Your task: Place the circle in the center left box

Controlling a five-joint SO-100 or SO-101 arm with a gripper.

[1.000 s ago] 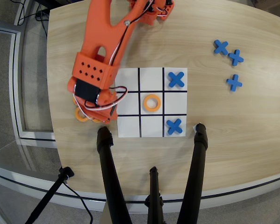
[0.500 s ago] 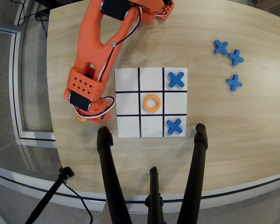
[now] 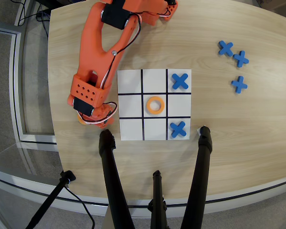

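In the overhead view an orange circle (image 3: 155, 105) lies in the very middle cell of the white 3x3 grid board (image 3: 131, 129). The center left box (image 3: 179, 105), the middle row's left end cell, is bare white. My orange arm reaches down the table left of the board, and its wrist covers the gripper (image 3: 96, 120). Only a sliver of another orange circle (image 3: 80, 119) shows under the wrist, on the wood just left of the board. The jaws are hidden, so their state and any hold on this circle do not show.
Blue crosses sit in the board's top right cell (image 3: 180, 81) and bottom right cell (image 3: 178, 129). Three more blue crosses (image 3: 238, 59) lie on the table at the far right. Black tripod legs (image 3: 109, 162) stand along the near edge.
The arm's wrist has come down a little over the circles beside the board. The circle in the middle cell and the crosses have not moved.
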